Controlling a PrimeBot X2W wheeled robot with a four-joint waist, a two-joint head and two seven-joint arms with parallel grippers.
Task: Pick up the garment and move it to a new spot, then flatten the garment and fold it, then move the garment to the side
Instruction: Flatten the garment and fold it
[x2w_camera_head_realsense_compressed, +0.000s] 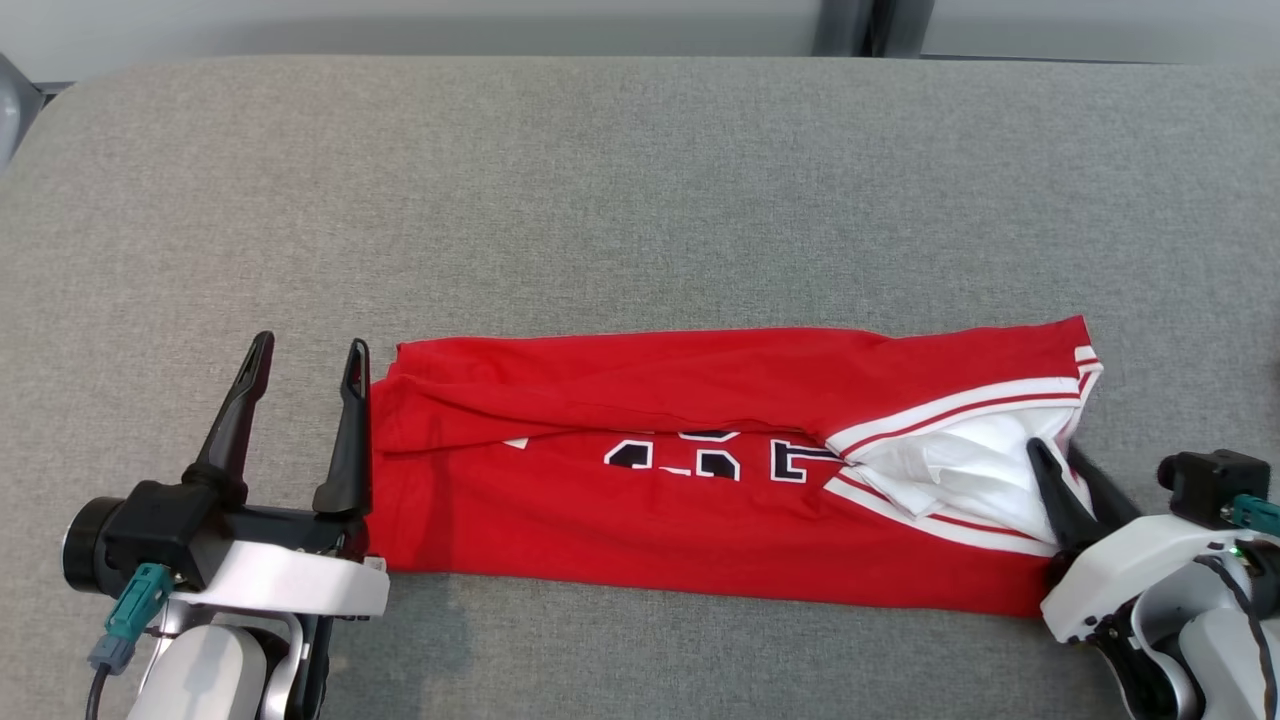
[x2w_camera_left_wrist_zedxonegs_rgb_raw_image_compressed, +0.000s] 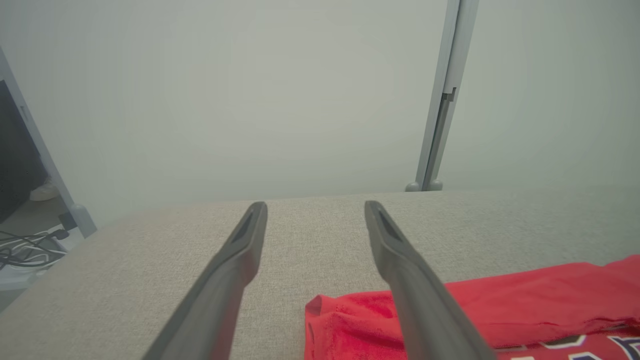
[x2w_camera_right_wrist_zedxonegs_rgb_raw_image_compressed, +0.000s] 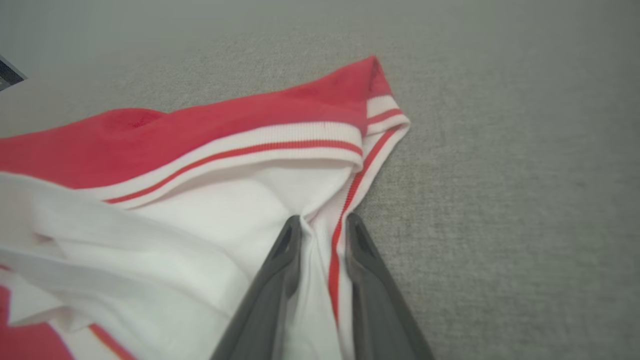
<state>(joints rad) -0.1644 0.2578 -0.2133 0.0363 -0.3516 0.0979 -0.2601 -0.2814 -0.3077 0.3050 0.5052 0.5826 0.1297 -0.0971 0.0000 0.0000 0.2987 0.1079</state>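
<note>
Mid-fold, my right gripper (x2w_camera_head_realsense_compressed: 1055, 452) pinched the striped trim (x2w_camera_right_wrist_zedxonegs_rgb_raw_image_compressed: 350, 195) of the red garment (x2w_camera_head_realsense_compressed: 640, 500) while my left gripper (x2w_camera_head_realsense_compressed: 310, 345) sat splayed beside its opposite end (moving the trim seemed next).

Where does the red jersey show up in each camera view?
Head view: the jersey lies across the lower middle, from the left gripper to the right gripper.
Left wrist view: the jersey fills the lower right corner.
Right wrist view: it covers the left and centre, striped trim pinched in the right gripper.
Shared landmark: the grey cushion under it.
</note>
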